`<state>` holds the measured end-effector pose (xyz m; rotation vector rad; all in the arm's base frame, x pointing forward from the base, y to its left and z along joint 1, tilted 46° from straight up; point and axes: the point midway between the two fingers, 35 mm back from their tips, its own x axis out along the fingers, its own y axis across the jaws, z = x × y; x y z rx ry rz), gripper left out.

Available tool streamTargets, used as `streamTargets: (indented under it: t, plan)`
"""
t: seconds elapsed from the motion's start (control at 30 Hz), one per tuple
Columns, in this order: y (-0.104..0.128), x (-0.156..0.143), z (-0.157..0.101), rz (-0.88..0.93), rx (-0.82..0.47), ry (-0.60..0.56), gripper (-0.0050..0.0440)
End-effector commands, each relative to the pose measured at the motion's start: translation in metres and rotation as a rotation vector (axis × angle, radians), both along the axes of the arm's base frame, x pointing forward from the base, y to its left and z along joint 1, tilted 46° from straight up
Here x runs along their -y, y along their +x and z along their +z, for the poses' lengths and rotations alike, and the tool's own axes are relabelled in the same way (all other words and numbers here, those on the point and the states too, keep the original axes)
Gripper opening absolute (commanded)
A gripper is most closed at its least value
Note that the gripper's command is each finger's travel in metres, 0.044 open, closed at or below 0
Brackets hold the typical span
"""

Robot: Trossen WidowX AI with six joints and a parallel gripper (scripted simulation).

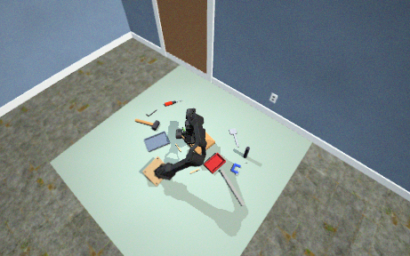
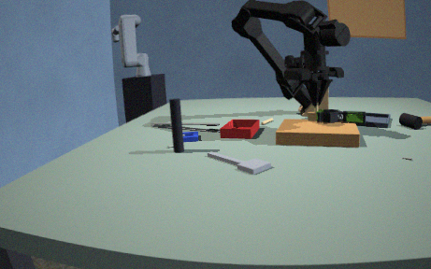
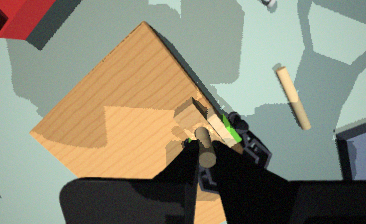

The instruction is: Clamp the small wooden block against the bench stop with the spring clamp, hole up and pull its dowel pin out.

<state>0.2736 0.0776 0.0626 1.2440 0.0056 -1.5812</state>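
My gripper (image 3: 204,146) (image 2: 313,106) (image 1: 184,132) is shut on the dowel pin (image 3: 204,142), which I see end-on between the dark fingers. It hangs over the far edge of the wooden board (image 3: 119,110) (image 2: 317,133). The small wooden block (image 3: 188,116) lies on the board just beyond the pin, against the raised stop (image 3: 200,106) at the board's edge. The green and black spring clamp (image 3: 232,132) (image 2: 351,117) sits at that same edge beside the block. I cannot tell whether the pin's lower end is still in the block's hole.
A loose dowel (image 3: 293,97) lies on the table right of the board. A red tray (image 3: 14,15) (image 2: 239,128), a black upright cylinder (image 2: 177,125), a blue part (image 2: 191,136), a grey flat tool (image 2: 242,162), a hammer (image 2: 420,120) and a grey-blue tray (image 3: 364,152) lie around.
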Motion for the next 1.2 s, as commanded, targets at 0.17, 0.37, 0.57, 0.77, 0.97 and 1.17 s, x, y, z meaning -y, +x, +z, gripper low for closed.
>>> streamTargets:
  t: [0.17,0.37,0.57,0.77,0.97,1.17]
  plan:
    - [0.0,-0.0007,0.0005,0.013,-0.014,-0.002,0.0]
    - [0.0,-0.0008,0.0006,0.057,-0.059,-0.009,0.0]
    - [-0.0001,-0.001,0.0008,0.137,-0.141,-0.023,0.0]
    - [-0.0001,-0.0011,0.0009,0.21,-0.215,-0.035,0.0]
    - [-0.0001,-0.0012,0.001,0.332,-0.339,-0.056,0.0]
    - [-0.0001,-0.0013,0.0011,0.465,-0.475,-0.078,0.0]
